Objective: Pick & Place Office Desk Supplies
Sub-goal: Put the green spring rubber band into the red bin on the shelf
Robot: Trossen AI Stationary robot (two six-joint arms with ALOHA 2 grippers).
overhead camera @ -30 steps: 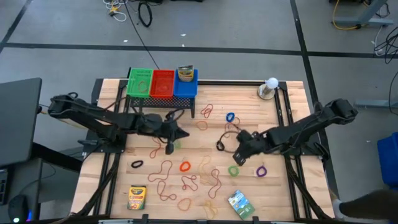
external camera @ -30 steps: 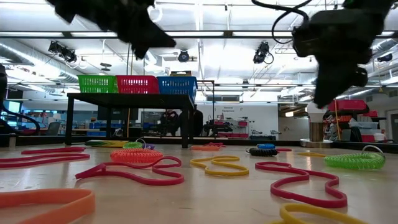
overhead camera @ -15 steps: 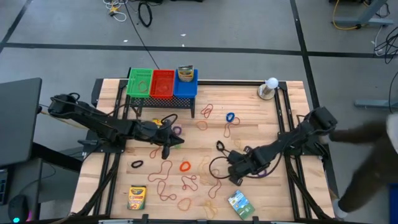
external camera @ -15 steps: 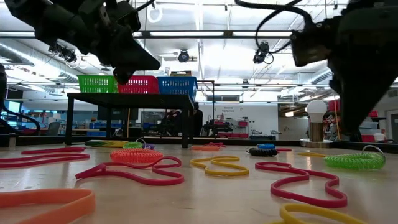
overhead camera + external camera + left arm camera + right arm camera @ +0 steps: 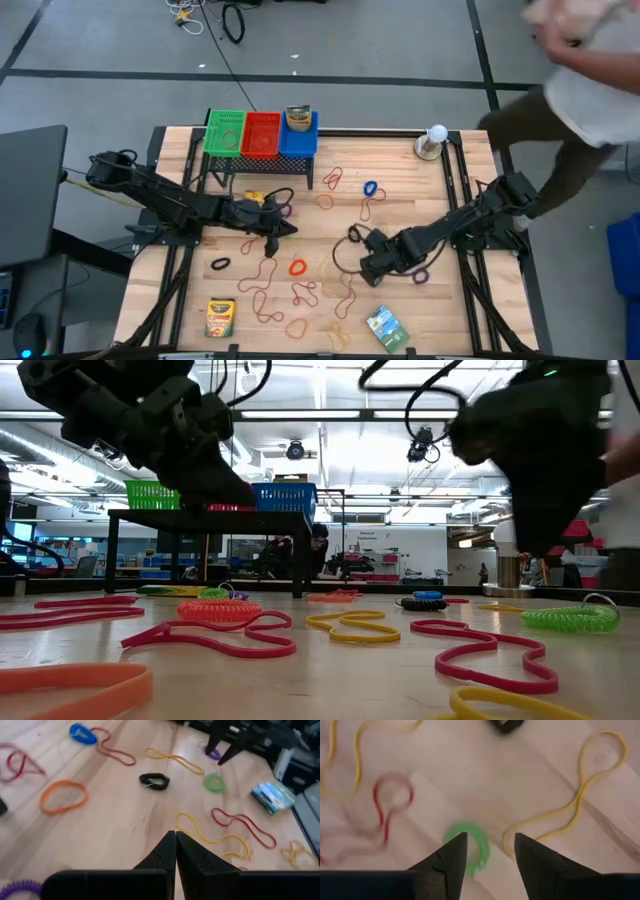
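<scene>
Many thin rubber-band loops lie scattered over the wooden table point(image 5: 460, 200), among them an orange coil point(image 5: 297, 267) and a black coil point(image 5: 219, 264). My right gripper point(image 5: 487, 840) hangs open, pointing down over a small green coil loop point(image 5: 481, 851) that lies flat on the wood. One fingertip stands over the loop's rim, clear above the table in the low view. My left gripper point(image 5: 175, 834) is shut and empty, slanting down above bare wood left of centre point(image 5: 274, 232). A crayon box point(image 5: 220, 316) and a green packet point(image 5: 384, 323) lie near the front edge.
A black wire rack point(image 5: 260, 160) at the far edge carries green, red and blue baskets, with a crayon box point(image 5: 298, 118) in the blue one. A white ball on a base point(image 5: 436, 140) stands far right. A person point(image 5: 580, 80) is beside the table's right far corner.
My right gripper has gone toward the table's near edge and tipped further down, ending over the green coil loop. My left gripper has sunk toward the table and rolled, staying shut. A person has come into view at the right.
</scene>
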